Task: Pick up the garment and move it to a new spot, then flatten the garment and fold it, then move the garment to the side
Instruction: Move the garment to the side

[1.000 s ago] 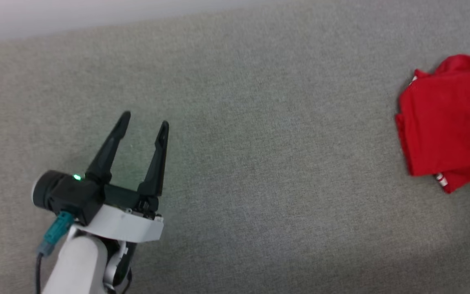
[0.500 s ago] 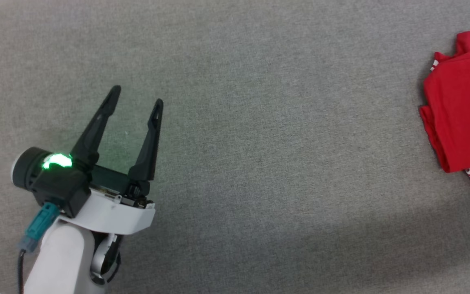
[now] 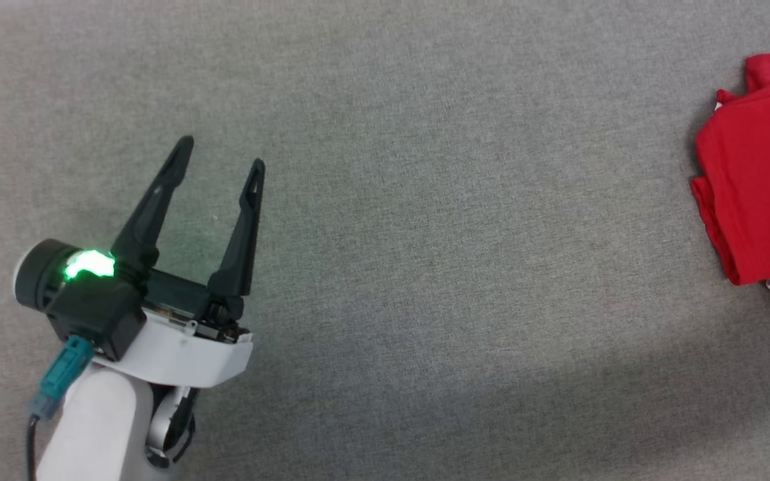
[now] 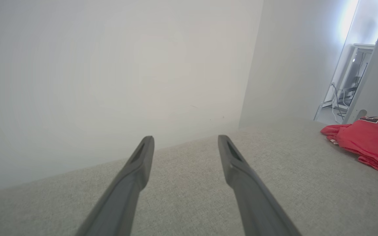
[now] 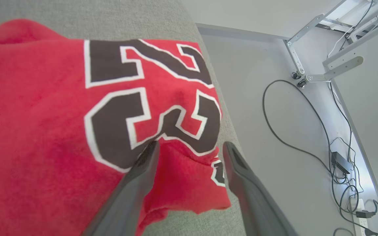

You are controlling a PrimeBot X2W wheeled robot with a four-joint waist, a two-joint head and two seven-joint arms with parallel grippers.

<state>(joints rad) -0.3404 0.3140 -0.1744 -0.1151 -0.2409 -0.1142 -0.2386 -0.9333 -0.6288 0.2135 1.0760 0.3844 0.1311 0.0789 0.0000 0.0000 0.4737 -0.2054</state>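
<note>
A grey fabric surface [image 3: 425, 267] spreads beneath the robot. Nearest, the left gripper [image 3: 222, 151] hangs well left of the garment [image 3: 756, 180], jaws wide apart and empty. The garment lies folded at the surface's right edge, cut off by the head view's frame. Over its number 23 [image 5: 149, 98] the right gripper [image 5: 190, 144] stands spread, clamping nothing; tip contact is unclear. Cables [image 5: 290, 114] trail beyond it.

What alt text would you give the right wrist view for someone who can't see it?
A red garment with a black, white-outlined 23 lies at the edge of a grey surface. The right gripper, two dark fingers spread open, hangs over its near hem. Beyond the edge, cables trail across a pale floor.
</note>
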